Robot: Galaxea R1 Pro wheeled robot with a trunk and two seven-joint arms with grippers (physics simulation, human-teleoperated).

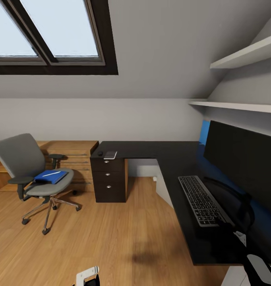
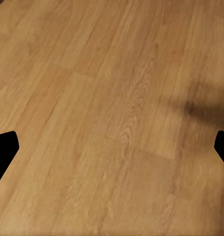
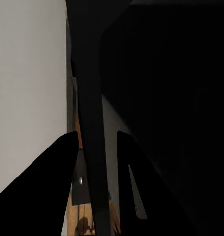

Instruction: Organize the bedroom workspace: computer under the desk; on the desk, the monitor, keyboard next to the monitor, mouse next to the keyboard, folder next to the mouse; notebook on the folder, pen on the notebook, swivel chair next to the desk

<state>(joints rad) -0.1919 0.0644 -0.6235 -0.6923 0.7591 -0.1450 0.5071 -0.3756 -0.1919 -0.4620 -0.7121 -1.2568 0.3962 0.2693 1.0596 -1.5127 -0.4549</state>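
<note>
Nearest us, our left gripper [image 2: 112,147] hangs open over the wooden floor [image 2: 112,73]; our right gripper's [image 3: 97,162] fingers straddle something dark, grip uncertain. Far left, the bright blue flat folder [image 1: 51,176] with a thin white pen [image 1: 51,174] lies on the grey padded swivel chair [image 1: 30,174]; lifting could roll the pen off.

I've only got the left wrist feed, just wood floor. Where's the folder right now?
Observer: The folder lies on the seat of the swivel chair, left of the desk in the head view.
Operator: Anything on it?
Observer: The pen lies across its top.
Operator: And the notebook?
Observer: The notebook sits on the desk's far corner above the drawers, beside the mouse.
</note>
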